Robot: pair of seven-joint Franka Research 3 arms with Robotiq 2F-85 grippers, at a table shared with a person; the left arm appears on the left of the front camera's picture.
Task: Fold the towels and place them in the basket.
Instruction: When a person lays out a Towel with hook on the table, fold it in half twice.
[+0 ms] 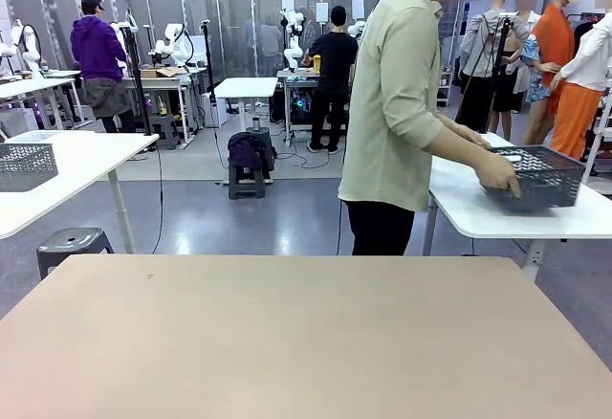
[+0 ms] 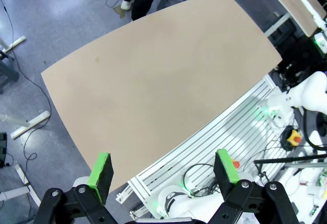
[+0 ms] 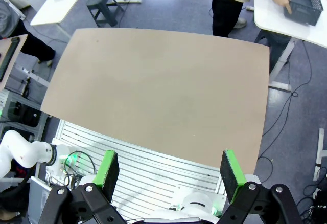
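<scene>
Left gripper (image 2: 162, 158), right gripper (image 3: 168, 157): jaws wide, empty

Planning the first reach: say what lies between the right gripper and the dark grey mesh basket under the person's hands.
Right wrist view: bare tan tabletop, then a strip of grey floor before the white table bearing the basket.

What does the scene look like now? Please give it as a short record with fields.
work table: tan top, in front of the robot
basket: dark mesh, on the white side table at the far right
person: stands beyond the work table, turned to the side table, holds the basket
left hand: open, above the work table, holds nothing
right hand: open, above the work table, holds nothing
task state: basket not yet on the work table
</scene>
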